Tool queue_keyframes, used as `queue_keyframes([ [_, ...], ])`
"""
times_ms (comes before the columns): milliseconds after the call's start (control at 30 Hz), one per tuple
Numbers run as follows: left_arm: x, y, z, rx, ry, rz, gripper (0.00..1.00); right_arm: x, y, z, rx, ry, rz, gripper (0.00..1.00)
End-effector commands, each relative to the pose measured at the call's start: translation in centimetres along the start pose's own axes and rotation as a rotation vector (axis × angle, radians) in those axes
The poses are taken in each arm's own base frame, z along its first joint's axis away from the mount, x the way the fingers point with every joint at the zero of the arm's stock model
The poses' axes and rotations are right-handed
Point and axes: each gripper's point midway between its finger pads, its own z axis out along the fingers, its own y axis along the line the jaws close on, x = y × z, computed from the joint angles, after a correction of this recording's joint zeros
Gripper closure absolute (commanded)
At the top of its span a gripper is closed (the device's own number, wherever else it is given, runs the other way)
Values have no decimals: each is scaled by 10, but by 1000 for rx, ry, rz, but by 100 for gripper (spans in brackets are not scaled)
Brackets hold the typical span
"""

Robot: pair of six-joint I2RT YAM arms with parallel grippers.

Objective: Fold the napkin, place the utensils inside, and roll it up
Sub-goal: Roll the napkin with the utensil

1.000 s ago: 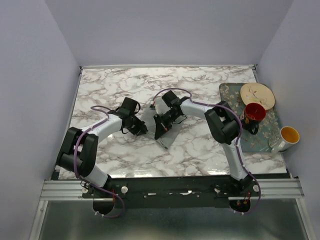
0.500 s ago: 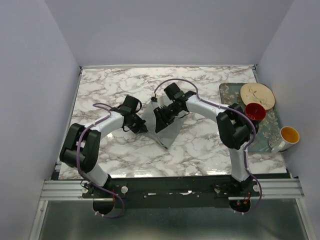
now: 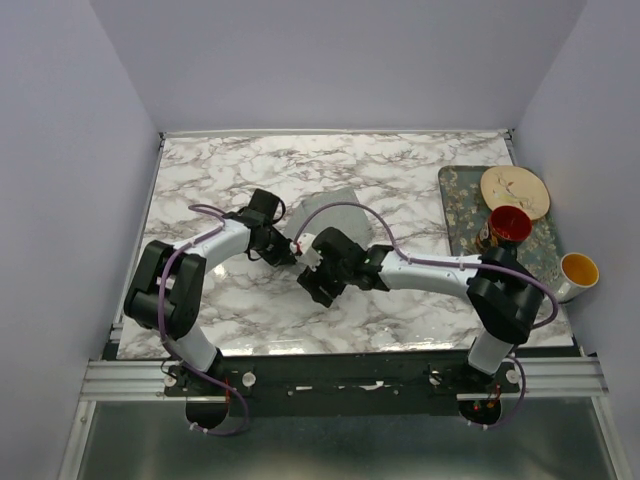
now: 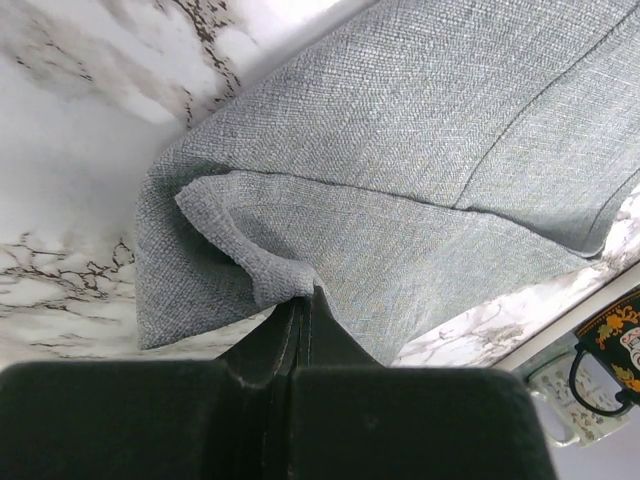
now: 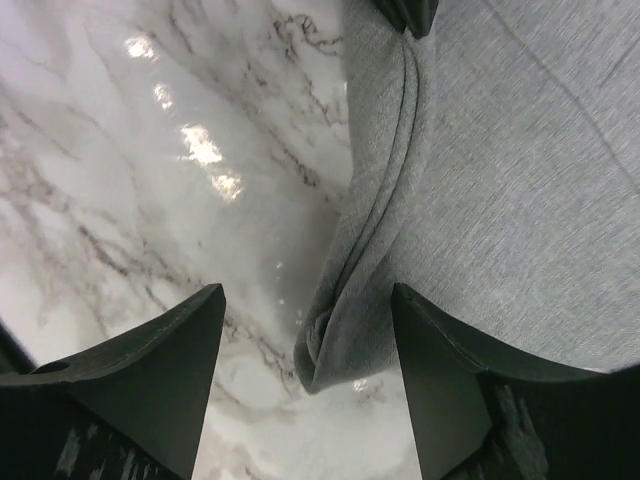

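Black and closest to the arm bases, the right gripper [image 3: 318,283] hangs low over the white, grey-veined marble tabletop [image 3: 220,170], a little left of the table's middle. Its wrist view shows the two dark fingers [image 5: 150,370] spread wide, with a bunched, rolled-over edge of cloth lying loose in the gap between them; neither finger touches it.

Just beyond and to the left, the left gripper [image 3: 283,252] sits low at the cloth's left side. From its own camera the fingers [image 4: 285,330] are pressed tight together, pinching a small puckered corner of fabric at their tips.

Between and past the two grippers lies the napkin [image 3: 335,210], a thin grey-green woven cloth. It rests on the marble near the centre of the table, with one layer turned back over another near the pinched corner and a long crease running across it.

Well off to the right, against the table's edge, is the grey floral-patterned rectangular tray [image 3: 458,212]. A red mug [image 3: 508,224] stands on it, and a cream round plate [image 3: 514,188] lies at its far end. A white mug with a yellow inside [image 3: 577,271] stands at the tray's near right edge.
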Motion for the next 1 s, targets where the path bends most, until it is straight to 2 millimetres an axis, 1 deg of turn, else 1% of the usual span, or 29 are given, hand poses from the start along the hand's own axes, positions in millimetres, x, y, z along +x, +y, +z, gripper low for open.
queue_keyframes([
  [0, -9, -5, -2, 9, -15, 1, 100, -24, -25, 18, 254, -91, -92, 26],
  [33, -10, -6, -2, 10, -18, 1, 100, -25, -36, 16, 328, -85, -106, 27],
  [67, -11, -5, -2, 7, -18, -2, 100, -27, -33, 17, 338, -85, -127, 32],
  [133, -12, -2, -1, 3, -17, -8, 100, -27, -34, 17, 359, -80, -154, 39],
  [167, -12, -2, -1, 3, -13, -8, 100, -27, -33, 18, 357, -80, -160, 47],
  [200, -13, -2, 0, 3, -11, -13, 100, -25, -33, 20, 360, -73, -166, 50],
  [367, -13, 0, 1, 0, -5, -17, 100, -18, -39, 21, 402, -50, -190, 49],
  [433, -13, 0, 1, -1, -7, -15, 100, -18, -40, 20, 405, -53, -190, 52],
  [467, -13, 0, 2, -1, -8, -15, 100, -19, -39, 19, 401, -56, -192, 56],
  [533, -14, 0, 2, -1, -11, -9, 100, -22, -38, 19, 392, -62, -195, 62],
  [567, -15, -1, 2, -1, -10, -7, 100, -24, -37, 18, 384, -67, -198, 69],
  [633, -16, -3, 2, -1, -12, 5, 100, -25, -30, 20, 337, -72, -201, 79],
  [667, -16, -3, 2, -1, -12, 7, 100, -26, -28, 20, 321, -75, -202, 87],
  [700, -17, -3, 3, -2, -13, 11, 100, -26, -27, 21, 310, -73, -198, 91],
  [733, -18, -5, 2, 2, -16, 17, 100, -25, -22, 24, 268, -72, -180, 95],
  [767, -19, -5, 2, -2, -20, 18, 100, -23, -26, 25, 252, -64, -159, 99],
  [800, -20, -6, 2, 0, -23, 22, 100, -21, -26, 26, 235, -61, -143, 99],
  [833, -21, -8, 1, 4, -26, 27, 100, -20, -20, 27, 184, -64, -127, 99],
  [867, -21, -8, 1, 3, -27, 30, 100, -20, -26, 26, 177, -64, -103, 99],
  [900, -22, -8, 1, 2, -30, 33, 100, -21, -25, 26, 155, -69, -92, 99],
  [933, -23, -10, 1, 6, -32, 37, 100, -22, -20, 25, 103, -78, -75, 99],
  [967, -23, -10, 2, 2, -34, 36, 100, -24, -24, 25, 69, -82, -52, 99],
])
